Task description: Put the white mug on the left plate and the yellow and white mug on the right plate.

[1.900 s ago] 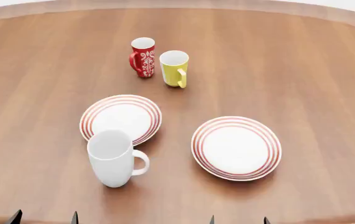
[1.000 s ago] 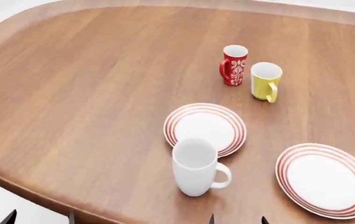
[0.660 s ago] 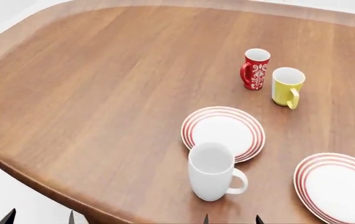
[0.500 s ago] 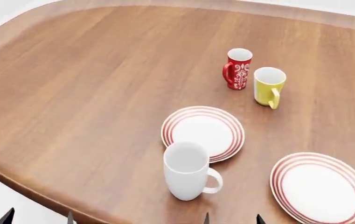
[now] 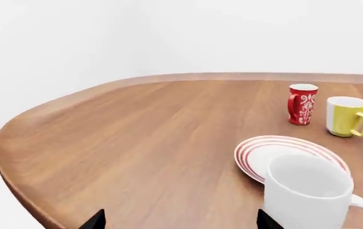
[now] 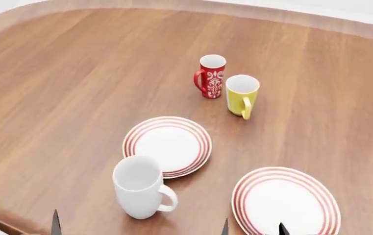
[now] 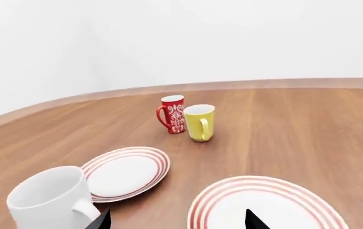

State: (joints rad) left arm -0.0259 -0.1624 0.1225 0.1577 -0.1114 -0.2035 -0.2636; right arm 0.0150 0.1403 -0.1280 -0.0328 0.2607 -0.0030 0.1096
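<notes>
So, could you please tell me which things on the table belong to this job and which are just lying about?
Belong to the job:
- white mug, standing on the table beside the left plate
- yellow and white mug
- left plate, bare
- right plate, bare

Just lying about:
- red patterned mug, next to the yellow and white mug

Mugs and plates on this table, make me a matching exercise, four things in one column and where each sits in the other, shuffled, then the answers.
Column one:
1. white mug
2. yellow mug
3. red mug
4. right plate

Column two:
A. farthest from the robot, beside the yellow one
B. nearest the robot, on the wood just short of the left plate
C. bare, nothing on it
D. handle turned toward the robot

Pairs: 1-B, 2-D, 3-A, 4-C
</notes>
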